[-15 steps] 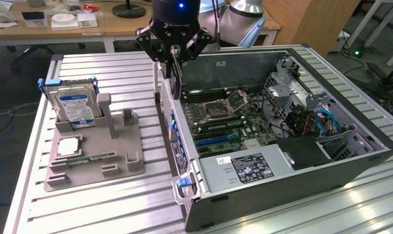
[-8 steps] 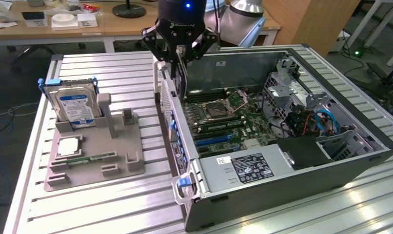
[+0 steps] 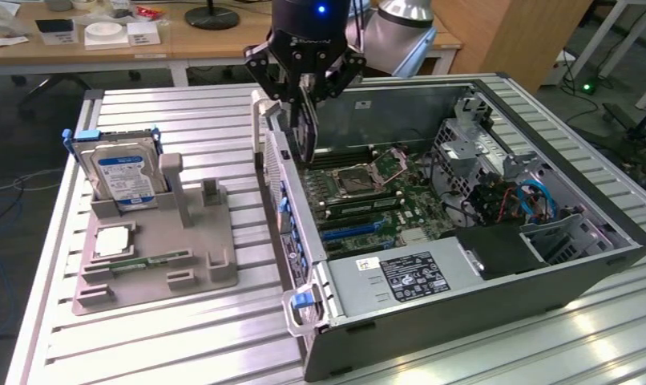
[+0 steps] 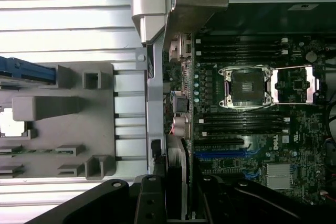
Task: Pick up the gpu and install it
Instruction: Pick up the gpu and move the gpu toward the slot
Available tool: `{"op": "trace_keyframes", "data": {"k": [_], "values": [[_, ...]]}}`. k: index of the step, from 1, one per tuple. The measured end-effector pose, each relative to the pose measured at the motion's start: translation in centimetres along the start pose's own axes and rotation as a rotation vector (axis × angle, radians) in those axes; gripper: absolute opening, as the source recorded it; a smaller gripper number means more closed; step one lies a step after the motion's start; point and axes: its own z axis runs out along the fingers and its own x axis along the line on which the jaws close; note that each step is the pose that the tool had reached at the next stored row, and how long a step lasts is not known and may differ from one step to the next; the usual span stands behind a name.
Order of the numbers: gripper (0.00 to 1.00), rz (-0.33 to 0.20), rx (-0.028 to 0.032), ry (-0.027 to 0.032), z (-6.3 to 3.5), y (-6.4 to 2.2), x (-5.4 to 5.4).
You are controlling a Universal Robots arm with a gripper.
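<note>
End effector [image 3: 304, 95] gripping gpu [image 3: 307, 132]; card hangs straight down beneath it, long axis upright, just inside PC case [image 3: 515, 273] rear wall, above motherboard [image 3: 371, 192].

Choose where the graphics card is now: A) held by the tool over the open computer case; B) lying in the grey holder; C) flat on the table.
A: the tool grips the graphics card on edge above the computer case, near its rear wall.
</note>
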Motion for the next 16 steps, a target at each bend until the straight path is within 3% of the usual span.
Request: {"op": "trace_keyframes", "data": {"k": [16], "values": [[0.27,0.0,0.0,0.0,0.01,0.12,-2.4]]}}
